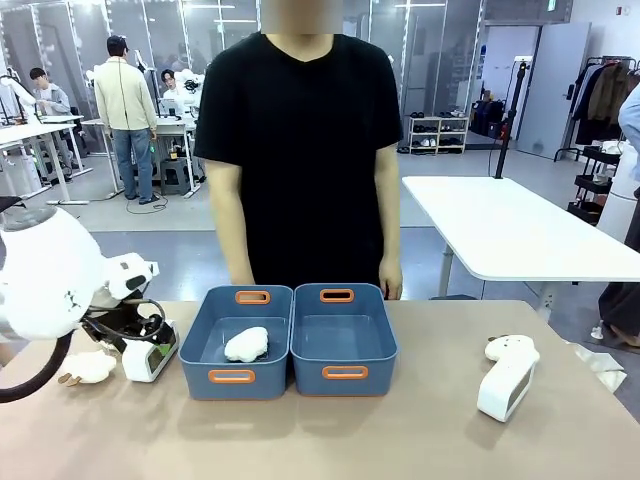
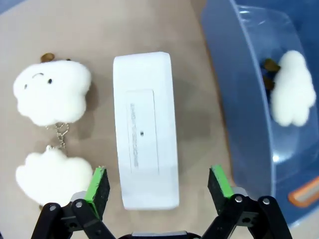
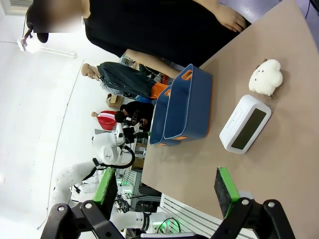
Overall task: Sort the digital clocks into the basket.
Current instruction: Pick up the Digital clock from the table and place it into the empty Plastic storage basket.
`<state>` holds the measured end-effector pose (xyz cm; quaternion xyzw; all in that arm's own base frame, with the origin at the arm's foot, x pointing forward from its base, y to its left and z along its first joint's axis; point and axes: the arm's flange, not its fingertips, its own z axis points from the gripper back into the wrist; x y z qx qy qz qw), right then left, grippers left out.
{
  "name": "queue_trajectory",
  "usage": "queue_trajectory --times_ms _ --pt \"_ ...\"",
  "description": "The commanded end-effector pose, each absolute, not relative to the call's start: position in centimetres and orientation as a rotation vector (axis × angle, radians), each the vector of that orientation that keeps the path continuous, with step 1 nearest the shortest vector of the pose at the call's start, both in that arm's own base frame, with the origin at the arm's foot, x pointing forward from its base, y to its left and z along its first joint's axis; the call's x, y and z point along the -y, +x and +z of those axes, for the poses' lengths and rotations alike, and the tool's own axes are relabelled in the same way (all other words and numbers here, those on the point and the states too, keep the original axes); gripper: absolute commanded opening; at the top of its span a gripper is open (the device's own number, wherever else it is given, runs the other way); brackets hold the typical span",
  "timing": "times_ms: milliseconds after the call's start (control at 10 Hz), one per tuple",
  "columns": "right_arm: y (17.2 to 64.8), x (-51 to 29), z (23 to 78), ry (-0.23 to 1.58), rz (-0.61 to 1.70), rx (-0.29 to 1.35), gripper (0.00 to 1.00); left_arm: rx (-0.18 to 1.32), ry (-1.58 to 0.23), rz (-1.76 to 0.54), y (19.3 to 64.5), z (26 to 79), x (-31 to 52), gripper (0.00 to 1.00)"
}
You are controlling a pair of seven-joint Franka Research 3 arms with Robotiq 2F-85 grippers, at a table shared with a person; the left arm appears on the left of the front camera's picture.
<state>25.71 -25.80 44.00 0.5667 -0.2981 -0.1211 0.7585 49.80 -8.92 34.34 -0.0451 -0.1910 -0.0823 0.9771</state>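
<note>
Now, front view: left gripper (image 1: 148, 333) low over first digital clock (image 1: 152, 360); empty basket (image 1: 305, 372) farther right.
Left wrist view: pads (image 2: 98, 183) wide, straddling clock; grasping step, closing next.
Right wrist view: right gripper (image 3: 167, 191) wide, idle; second digital clock (image 3: 245, 123) ahead.

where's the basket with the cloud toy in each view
Front view: the left basket, left of centre, cloud toy inside, beside the empty basket.
Left wrist view: left basket along right edge.
Right wrist view: left basket behind the empty one, centre.
Shared: orange handle slots.
</note>
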Motion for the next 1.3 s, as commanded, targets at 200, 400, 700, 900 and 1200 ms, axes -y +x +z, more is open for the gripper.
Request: queue_trajectory --times_ms 200,400,700,900,1200 --pt "25.7 25.8 44.2 1.245 -0.257 0.665 1.00 0.353 -0.009 -0.109 54.1 31.5 10.0 0.41" --pt "25.7 25.8 44.2 1.245 -0.257 0.665 1.00 0.347 -0.029 -0.129 53.7 32.0 10.3 0.00" --pt "25.7 25.8 44.2 1.245 -0.257 0.665 1.00 0.334 -0.021 -0.124 53.8 31.8 10.4 0.00" --pt "25.7 25.8 44.2 1.245 -0.257 0.665 1.00 0.346 -0.041 -0.121 53.0 34.4 10.0 0.00" --pt "25.7 25.8 44.2 1.245 -0.257 0.665 1.00 0.481 -0.203 -0.088 46.6 47.0 8.0 0.29"
